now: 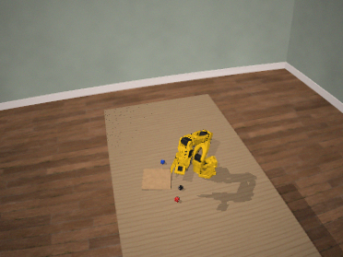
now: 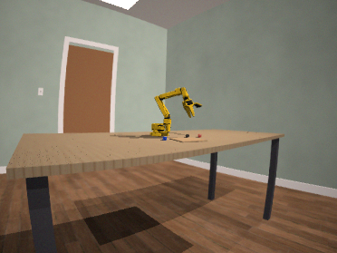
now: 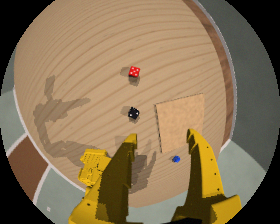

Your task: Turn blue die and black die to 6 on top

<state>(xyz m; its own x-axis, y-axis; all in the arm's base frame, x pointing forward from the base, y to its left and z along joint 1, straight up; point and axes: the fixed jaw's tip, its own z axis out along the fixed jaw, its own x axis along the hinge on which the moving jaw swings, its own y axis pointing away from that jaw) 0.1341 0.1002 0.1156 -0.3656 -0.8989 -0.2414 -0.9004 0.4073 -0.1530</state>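
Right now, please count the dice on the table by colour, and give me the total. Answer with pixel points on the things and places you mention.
Blue die (image 1: 162,162) (image 2: 165,139) (image 3: 176,159): 1
Black die (image 1: 181,187) (image 2: 187,136) (image 3: 133,113): 1
Red die (image 1: 177,199) (image 2: 199,136) (image 3: 134,71): 1
Total: 3

The three dice (image 1: 162,162) (image 1: 181,188) (image 1: 177,199) (image 3: 176,159) (image 3: 133,113) (image 3: 134,71) lie apart from one another on the table (image 1: 152,231) (image 2: 109,157) (image 3: 170,30), all off the mat (image 1: 156,179) (image 3: 181,122).

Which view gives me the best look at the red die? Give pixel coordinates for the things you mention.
The wrist view: the red die (image 1: 177,199) (image 2: 199,136) (image 3: 134,71) appears largest there, with white pips visible. The top and exterior views show only a small red spot, pips unreadable.
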